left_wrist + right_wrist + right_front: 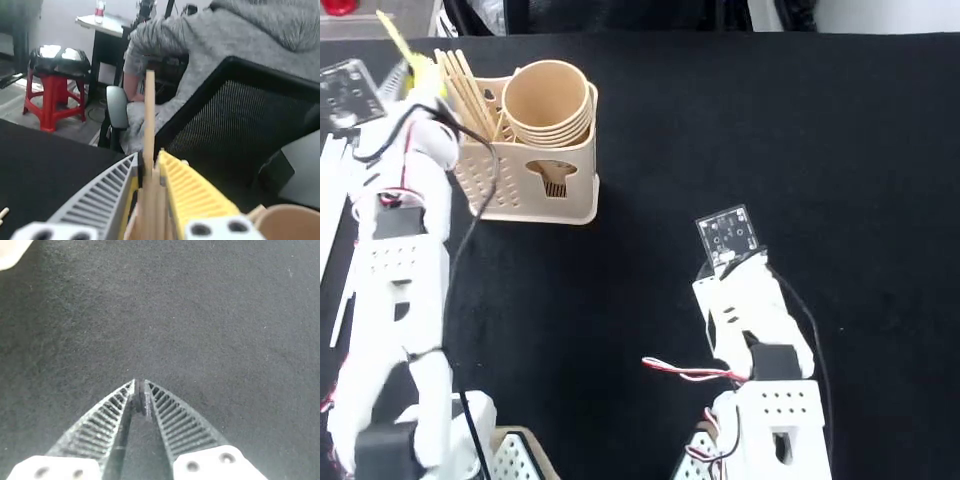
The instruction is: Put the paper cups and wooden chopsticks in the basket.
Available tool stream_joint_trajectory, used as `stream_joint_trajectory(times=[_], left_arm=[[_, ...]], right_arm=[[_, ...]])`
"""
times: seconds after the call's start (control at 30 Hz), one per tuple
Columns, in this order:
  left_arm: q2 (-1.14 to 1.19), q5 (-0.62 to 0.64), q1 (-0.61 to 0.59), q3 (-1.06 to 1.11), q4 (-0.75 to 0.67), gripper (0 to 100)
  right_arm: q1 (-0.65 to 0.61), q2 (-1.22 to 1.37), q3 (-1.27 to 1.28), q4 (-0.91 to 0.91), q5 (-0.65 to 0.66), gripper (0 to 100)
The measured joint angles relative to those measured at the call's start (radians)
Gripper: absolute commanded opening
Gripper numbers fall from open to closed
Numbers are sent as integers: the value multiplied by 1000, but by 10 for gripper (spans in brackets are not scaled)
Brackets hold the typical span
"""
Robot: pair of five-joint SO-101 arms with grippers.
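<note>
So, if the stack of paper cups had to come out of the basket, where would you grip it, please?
Probably the top rim, from above, one finger inside the mouth. The stack of paper cups stands upright, its sides boxed in by the basket; take the rim side away from the chopsticks.

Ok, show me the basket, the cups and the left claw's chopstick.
basket (535,205), high view, front wall
cups (546,96), high view, inside the top cup
chopstick (149,115), left wrist view, upper shaft
</note>
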Motion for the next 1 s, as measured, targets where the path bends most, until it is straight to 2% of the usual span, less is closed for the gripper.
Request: stream_joint_trajectory(times=[0.1, 0.23, 0.33, 0.47, 0.6, 0.77, 1.0], left_arm=[[-110, -3, 25, 0, 199, 178], [-287, -29, -6, -3, 419, 178], [-347, -87, -69, -43, 562, 177], [-316, -183, -201, -138, 772, 162], [-153, -321, -322, -256, 942, 152], [192, -522, -379, -428, 1062, 152], [732, -629, -400, -781, 1191, 152]], right_arm=[[0, 0, 0, 0, 0, 11], [0, 0, 0, 0, 0, 11], [0, 0, 0, 0, 0, 11], [0, 0, 0, 0, 0, 11], [0, 0, 0, 0, 0, 11], [0, 0, 0, 0, 0, 11], [0, 0, 0, 0, 0, 11]])
